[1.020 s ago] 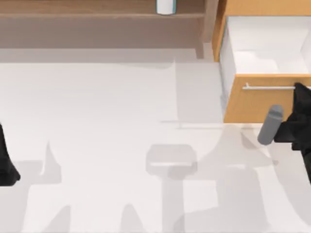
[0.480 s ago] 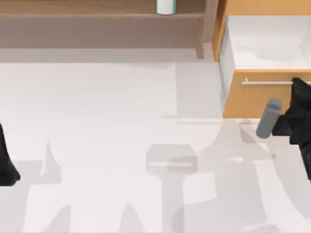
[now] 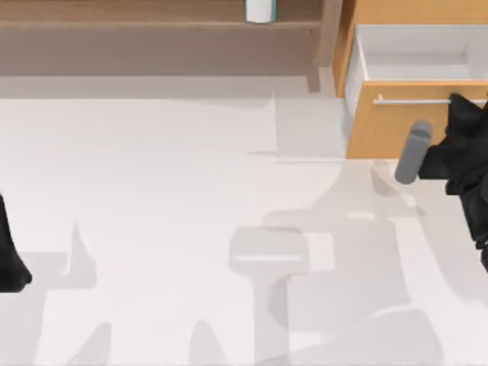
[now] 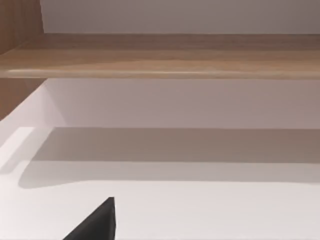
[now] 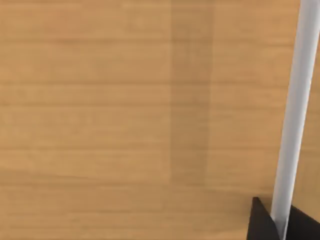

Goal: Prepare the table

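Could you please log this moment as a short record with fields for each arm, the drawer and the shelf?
right gripper: at the silver bar handle of the orange-wood drawer front, at the table's right; right wrist view shows dark fingertips on either side of the bar
drawer: partly open, white inside
left arm: parked at the table's left edge
shelf: brown wood at the back, a white container standing on it
grey cylinder: on the right arm, in front of the drawer
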Available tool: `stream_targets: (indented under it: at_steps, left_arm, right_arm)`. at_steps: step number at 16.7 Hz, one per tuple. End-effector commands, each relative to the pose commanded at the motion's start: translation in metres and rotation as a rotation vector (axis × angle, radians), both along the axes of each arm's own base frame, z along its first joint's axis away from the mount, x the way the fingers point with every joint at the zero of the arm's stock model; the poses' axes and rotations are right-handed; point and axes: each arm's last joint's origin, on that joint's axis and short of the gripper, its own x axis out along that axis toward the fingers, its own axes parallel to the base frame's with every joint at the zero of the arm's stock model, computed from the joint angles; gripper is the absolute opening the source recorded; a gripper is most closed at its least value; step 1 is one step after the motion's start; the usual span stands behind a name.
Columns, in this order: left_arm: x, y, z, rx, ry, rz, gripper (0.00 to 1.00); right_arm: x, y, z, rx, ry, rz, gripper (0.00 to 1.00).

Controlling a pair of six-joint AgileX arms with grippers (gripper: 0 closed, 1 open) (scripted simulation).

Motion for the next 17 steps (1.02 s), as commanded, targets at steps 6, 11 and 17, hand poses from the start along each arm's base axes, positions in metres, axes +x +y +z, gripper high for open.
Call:
stream_targets:
  at_steps: [6, 11, 17]
  left_arm:
    - [0.0, 0.0, 0.0, 0.0, 0.0, 0.0, 1.0]
    - [0.0, 0.0, 0.0, 0.0, 0.0, 0.0, 1.0]
    - [0.0, 0.0, 0.0, 0.0, 0.0, 0.0, 1.0]
  right_arm:
    - [0.003, 0.001, 0.001, 0.004, -0.004, 0.001, 0.0]
    - [0.033, 0.001, 0.0, 0.004, -0.002, 0.0, 0.0]
    - [0.062, 0.0, 0.0, 0.002, 0.002, 0.001, 0.0]
